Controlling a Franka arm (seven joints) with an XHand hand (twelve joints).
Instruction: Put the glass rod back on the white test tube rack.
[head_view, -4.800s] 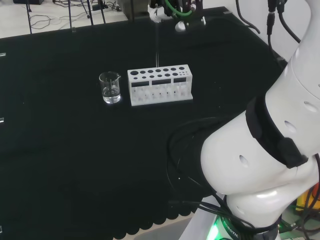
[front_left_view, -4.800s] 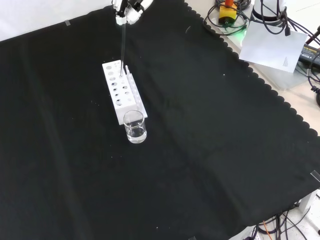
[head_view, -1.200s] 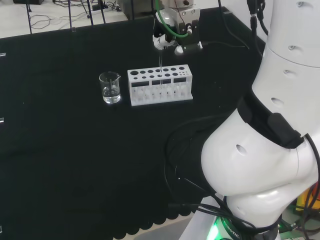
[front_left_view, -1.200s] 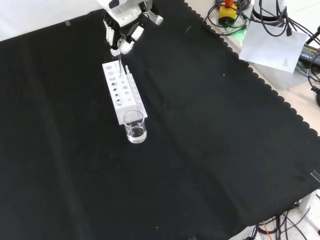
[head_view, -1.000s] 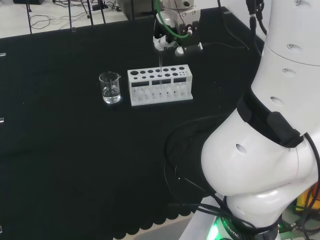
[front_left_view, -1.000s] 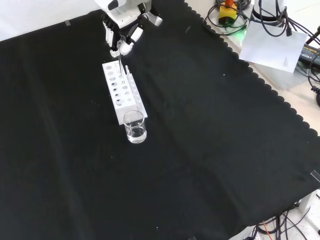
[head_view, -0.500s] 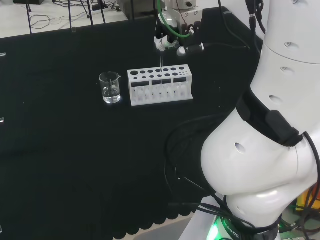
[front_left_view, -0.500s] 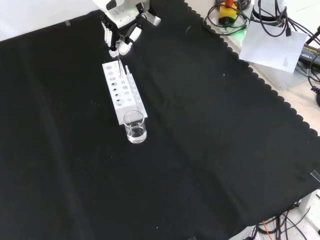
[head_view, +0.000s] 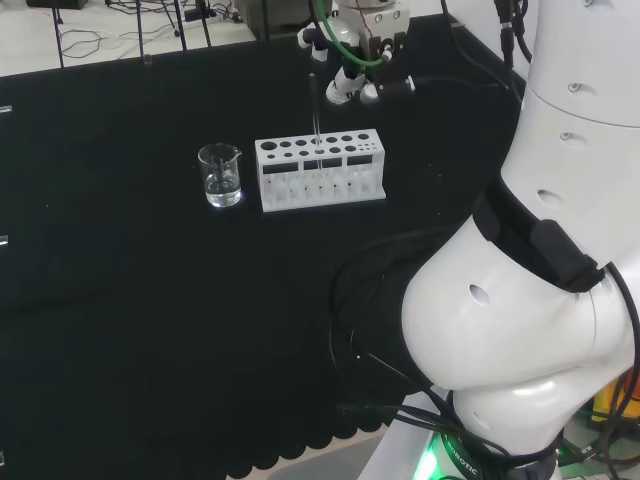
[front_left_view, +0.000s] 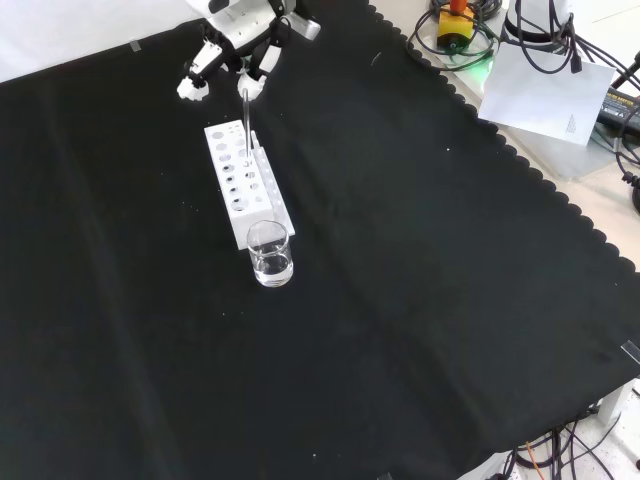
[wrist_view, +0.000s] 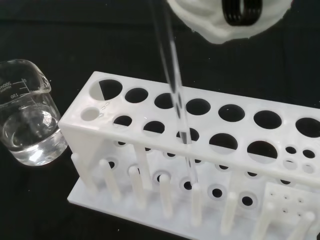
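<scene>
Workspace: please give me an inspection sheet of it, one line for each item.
Surface: black cloth, flat, bare around the ware.
Job's things: glass rod stands in a hole of the white test tube rack, leaning a little.
Clutter: glass beaker with clear liquid, next to the rack's end.
Grippers: robot hand above the rack's far end in the front view, fingers spread, apart from the rod.
Cables: loose cables past the cloth's edge.
Surroundings: white paper sheet beside the cloth.
</scene>
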